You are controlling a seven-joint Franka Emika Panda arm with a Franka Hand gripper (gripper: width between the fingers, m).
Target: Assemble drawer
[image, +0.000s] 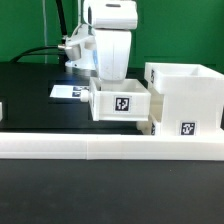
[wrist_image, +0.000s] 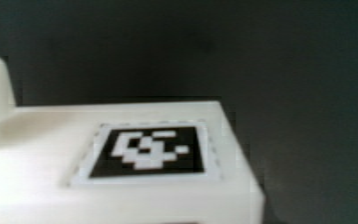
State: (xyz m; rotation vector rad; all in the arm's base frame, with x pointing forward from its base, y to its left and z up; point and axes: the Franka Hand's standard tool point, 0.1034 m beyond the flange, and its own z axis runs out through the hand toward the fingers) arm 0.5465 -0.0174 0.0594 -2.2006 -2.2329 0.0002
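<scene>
The gripper (image: 111, 82) hangs over the tray (image: 122, 104), just beside the box (image: 186, 95) on the exterior view's left (jaws hidden, grip cannot be told); a skewed tray could jam against it.

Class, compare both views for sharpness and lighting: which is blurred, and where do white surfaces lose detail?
Wrist view: out of focus, the tag on the small tray still distinct against dark surroundings. Exterior view: sharper; the white box housing and rail look nearly washed out against the black table.

The box housing (image: 185, 100) and rail (image: 110, 151) hem the tray (image: 122, 104); bare table (image: 28, 85) lies toward the exterior view's left.
</scene>
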